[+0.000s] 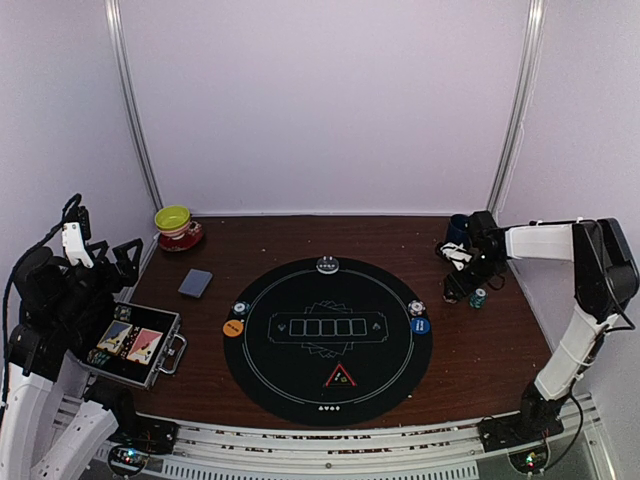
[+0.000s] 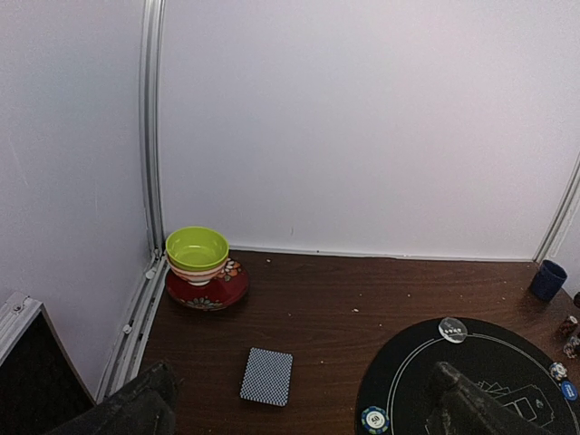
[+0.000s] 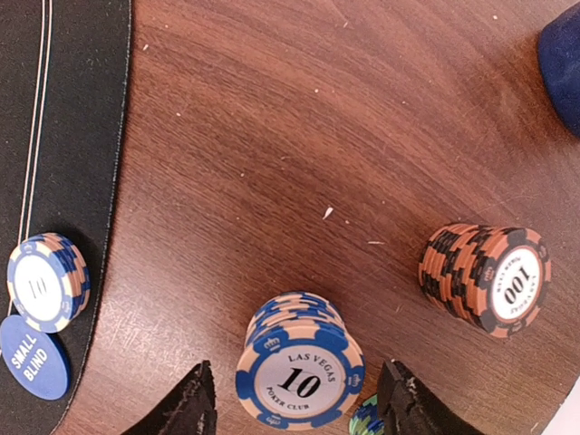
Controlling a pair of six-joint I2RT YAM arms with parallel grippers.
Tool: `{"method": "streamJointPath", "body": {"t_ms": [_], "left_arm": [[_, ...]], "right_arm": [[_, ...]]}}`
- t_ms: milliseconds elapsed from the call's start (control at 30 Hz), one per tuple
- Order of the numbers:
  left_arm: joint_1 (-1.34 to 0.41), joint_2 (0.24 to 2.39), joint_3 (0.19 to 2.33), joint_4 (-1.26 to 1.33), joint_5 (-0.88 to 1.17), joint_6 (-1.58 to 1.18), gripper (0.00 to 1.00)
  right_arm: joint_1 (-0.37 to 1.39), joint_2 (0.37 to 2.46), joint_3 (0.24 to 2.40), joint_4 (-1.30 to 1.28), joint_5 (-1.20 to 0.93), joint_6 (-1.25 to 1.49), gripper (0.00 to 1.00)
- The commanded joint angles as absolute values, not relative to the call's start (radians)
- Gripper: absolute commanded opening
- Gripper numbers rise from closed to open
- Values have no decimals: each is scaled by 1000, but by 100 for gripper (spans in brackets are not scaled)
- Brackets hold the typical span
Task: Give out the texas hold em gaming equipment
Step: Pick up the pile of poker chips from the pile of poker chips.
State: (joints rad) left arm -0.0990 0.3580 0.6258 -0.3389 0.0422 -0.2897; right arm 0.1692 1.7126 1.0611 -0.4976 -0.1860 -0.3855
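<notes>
Right gripper (image 3: 299, 410) is hovering low over a blue-and-white chip stack (image 3: 299, 370) printed "10 Las Vegas Poker Club". Its jaws are standing apart, one each side, with gaps showing and nothing gripped. The stack is sitting on the brown wood table (image 3: 272, 136), off the right edge of the black mat (image 3: 82, 109). An orange-and-black "100" stack (image 3: 489, 276) is sitting near it. A second blue "10" stack (image 3: 45, 283) is sitting on the mat's rim, just beside the blue "Small Blind" disc (image 3: 34, 355).

In the top view, the orange disc (image 1: 233, 327) is lying at the mat's left rim. The red triangle marker (image 1: 340, 377) is lying toward the near edge. The grey-blue card deck (image 1: 195, 284) is lying face down on the wood left of the mat, near the yellow-green bowl (image 1: 173, 218).

Left gripper (image 2: 304, 412) is hanging with its jaws wide apart, holding nothing.
</notes>
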Motion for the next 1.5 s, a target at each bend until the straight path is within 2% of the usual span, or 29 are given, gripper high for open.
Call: {"method": "streamJointPath", "body": {"t_ms": [0,667,800,933,1167,1467], "left_arm": [[-91,345,619,-292,54,-280,98],[-92,343,618,-292,53,-279,98],[-92,344,618,-292,54,-279,98],[-92,344,618,-292,52,-279,98],[-92,343,618,-293,51,-279,98],[-92,342,618,-293,50,-280,98]], "right_arm": [[179,1734,1086,-497,-171,-372,61],[184,1720,1083,-479,-131,-358,42],[184,1701,1082,-476,-133,-358,42],[184,1695,1081,-477,-135,-360,50],[183,1694,1081,-478,-136,-362,52],[184,1694,1081,-485,-146,-365,42]]}}
